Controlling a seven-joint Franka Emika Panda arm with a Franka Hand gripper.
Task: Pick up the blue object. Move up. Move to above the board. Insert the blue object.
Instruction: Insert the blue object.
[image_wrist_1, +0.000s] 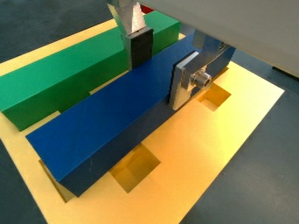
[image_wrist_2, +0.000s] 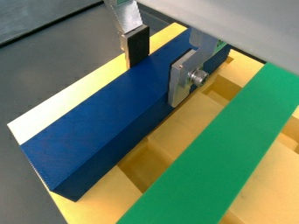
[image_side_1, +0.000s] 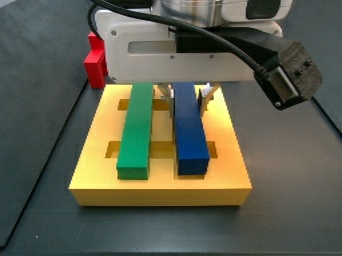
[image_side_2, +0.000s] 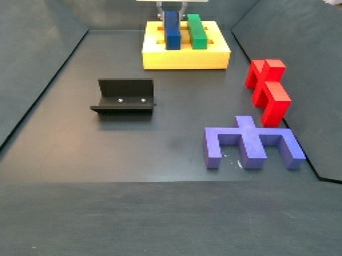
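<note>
The blue object is a long blue bar held flat just above a groove of the yellow board. It lies parallel to a green bar and a little higher than it. My gripper straddles the far part of the bar, one finger against each long side, shut on it. Both side views show the gripper low over the board, with the blue object beside the green bar.
A red block stands just behind the board's corner. On the dark floor are red pieces, a purplish notched block and the fixture. Dark walls ring the floor.
</note>
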